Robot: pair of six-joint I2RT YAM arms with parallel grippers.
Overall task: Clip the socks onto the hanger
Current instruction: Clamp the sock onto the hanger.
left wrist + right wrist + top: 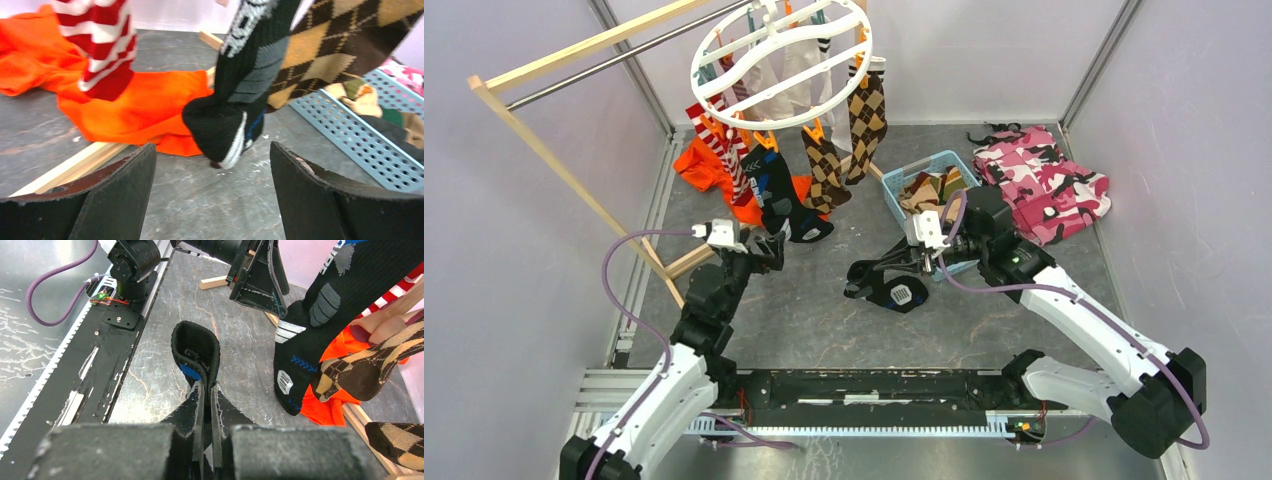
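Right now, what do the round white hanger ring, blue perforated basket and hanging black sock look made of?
Round white hanger ring: looks like moulded plastic, smooth, slightly glossy; uniform thin wavy bars.
Blue perforated basket: likely rigid plastic, matte; regular moulded holes.
Hanging black sock with grey panels: knitted fabric, soft, matte; knit rows visible, fibre unclear.

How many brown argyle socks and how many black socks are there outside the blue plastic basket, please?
Brown argyle knit socks: 2, both hanging from the white round plastic hanger.
Black fabric socks with blue marks: 2, one hanging from the hanger, one pinched in the right gripper.
Total: 4.
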